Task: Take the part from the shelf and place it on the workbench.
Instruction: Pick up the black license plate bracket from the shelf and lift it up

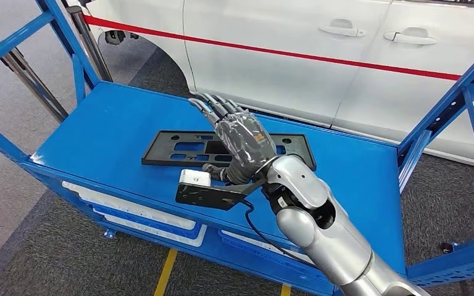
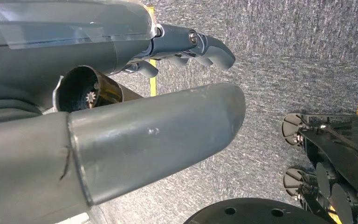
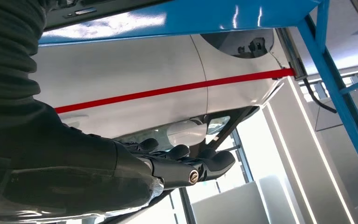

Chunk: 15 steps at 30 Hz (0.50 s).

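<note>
Looming behind everything, a white car [image 1: 321, 55] with a red stripe stands beyond the far edge of the blue shelf [image 1: 99, 135], whose flat blue deck carries the task's thing. On that deck, about midway between its left and right edges and nearer the far edge than the near one, lies the part [image 1: 179, 148], a flat black rectangular plate with cut-out slots; its long axis runs along the shelf's length, left to right, tilted a little so its left end sits slightly nearer the near edge. It lies flat, and its middle portion is covered by the robot's hand. Over that portion is the right hand [image 1: 241, 139], its fingers stretched forward and apart, pointing toward the car, with nothing clasped in them; whether the palm touches the plate underneath cannot be told. The left hand [image 2: 186, 46] hangs over grey carpet, its fingers loosely extended and holding nothing. By my reading the task is barely begun: the plate is still on the shelf, ungripped, and the grasp, the lift and the carry to the workbench all remain. Closing on such a thin, flat piece will probably need the fingers worked under an edge.
</note>
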{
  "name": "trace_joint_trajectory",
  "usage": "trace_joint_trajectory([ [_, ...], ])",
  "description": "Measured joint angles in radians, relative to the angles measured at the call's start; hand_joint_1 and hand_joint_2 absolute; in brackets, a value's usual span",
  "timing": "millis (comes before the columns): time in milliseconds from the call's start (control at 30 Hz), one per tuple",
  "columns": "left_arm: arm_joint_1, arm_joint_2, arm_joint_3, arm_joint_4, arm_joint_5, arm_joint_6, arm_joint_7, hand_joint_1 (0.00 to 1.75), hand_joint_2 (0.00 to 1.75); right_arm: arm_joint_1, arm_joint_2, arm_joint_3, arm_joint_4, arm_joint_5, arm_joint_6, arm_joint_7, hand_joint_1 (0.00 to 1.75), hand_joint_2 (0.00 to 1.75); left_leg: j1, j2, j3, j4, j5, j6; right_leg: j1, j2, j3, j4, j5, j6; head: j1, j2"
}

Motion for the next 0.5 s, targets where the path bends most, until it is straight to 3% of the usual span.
trace_joint_trajectory([
  [500, 0.000, 0.024, -0.011, 0.040, 0.000, 0.020, -0.002, 0.00, 0.00, -0.012, 0.042, 0.017, 0.087, 0.039, 0.017, 0.018, 0.00, 1.75, -0.001, 0.000, 0.000, 0.000, 0.000, 0.000, -0.001, 0.000, 0.000, 0.000, 0.000, 0.000, 0.000, 0.000],
])
